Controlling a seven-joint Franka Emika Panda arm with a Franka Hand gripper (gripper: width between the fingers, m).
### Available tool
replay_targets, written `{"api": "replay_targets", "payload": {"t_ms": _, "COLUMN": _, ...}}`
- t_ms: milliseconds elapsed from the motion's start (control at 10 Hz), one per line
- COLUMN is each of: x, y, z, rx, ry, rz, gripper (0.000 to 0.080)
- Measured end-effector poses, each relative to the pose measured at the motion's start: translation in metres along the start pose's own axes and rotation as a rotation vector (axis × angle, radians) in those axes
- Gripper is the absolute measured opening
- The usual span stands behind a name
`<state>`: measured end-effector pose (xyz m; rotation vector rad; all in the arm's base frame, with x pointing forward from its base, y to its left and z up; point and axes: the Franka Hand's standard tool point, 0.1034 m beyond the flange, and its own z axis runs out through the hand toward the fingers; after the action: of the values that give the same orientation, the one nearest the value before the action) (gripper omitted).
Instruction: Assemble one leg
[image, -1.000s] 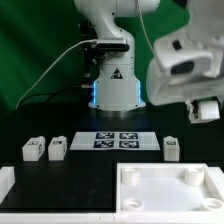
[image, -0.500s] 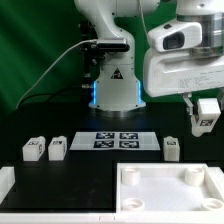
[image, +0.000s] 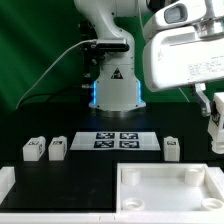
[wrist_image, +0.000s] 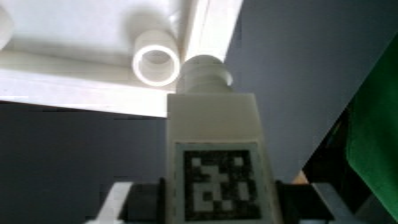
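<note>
green cloth hangs behind a black worktop, with the arm's white base glowing blue at the back. the end effector is at the exterior view's right edge, raised off the worktop and pinching the leg between its fingers. in the wrist view the leg's marker tag faces the camera, and its rounded tip shows just beside a round ring on the large white square piece. that piece lies at the front, on the exterior view's right. the marker board lies flat mid-worktop. two spare legs sit side by side to its left in the exterior view, and a third spare leg sits to its right.
</note>
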<state>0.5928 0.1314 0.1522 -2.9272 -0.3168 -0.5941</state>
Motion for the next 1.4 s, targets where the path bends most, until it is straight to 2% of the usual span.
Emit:
{"api": "replay_targets", "payload": {"t_ms": 100, "x": 0.003, "y": 0.003, "z": -0.001, "rx": -0.016, "ry": 0.098, "rz": -0.007, "gripper": 0.0293}}
{"api": "replay_targets", "payload": {"t_ms": 300, "x": -0.001, "y": 0.005, "z": 0.002, "rx": -0.018, "ry": 0.098, "rz": -0.006, "gripper": 0.0293}}
{"api": "replay_targets", "payload": {"t_ms": 400, "x": 0.004, "y": 0.021, "z": 0.008, "rx": -0.036, "ry": 0.135, "rz": -0.06, "gripper": 0.0293}}
{"api": "replay_targets", "payload": {"t_ms": 500, "x": 0.011, "y": 0.036, "z": 0.023, "rx": -0.038, "ry": 0.142, "rz": -0.065, "gripper": 0.0293}}
{"api": "replay_targets", "payload": {"t_ms": 600, "x": 0.019, "y": 0.038, "z": 0.033, "rx": -0.027, "ry": 0.147, "rz": -0.058, "gripper": 0.0293}}
{"api": "replay_targets", "payload": {"t_ms": 800, "x": 0.006, "y": 0.023, "z": 0.058, "rx": -0.002, "ry": 0.138, "rz": -0.058, "gripper": 0.0293}}
{"api": "replay_targets", "payload": {"t_ms": 900, "x": 0.003, "y": 0.026, "z": 0.065, "rx": 0.0, "ry": 0.131, "rz": -0.051, "gripper": 0.0293}}
{"api": "replay_targets", "payload": {"t_ms": 1400, "x": 0.002, "y": 0.027, "z": 0.067, "rx": -0.002, "ry": 0.136, "rz": -0.052, "gripper": 0.0293}}
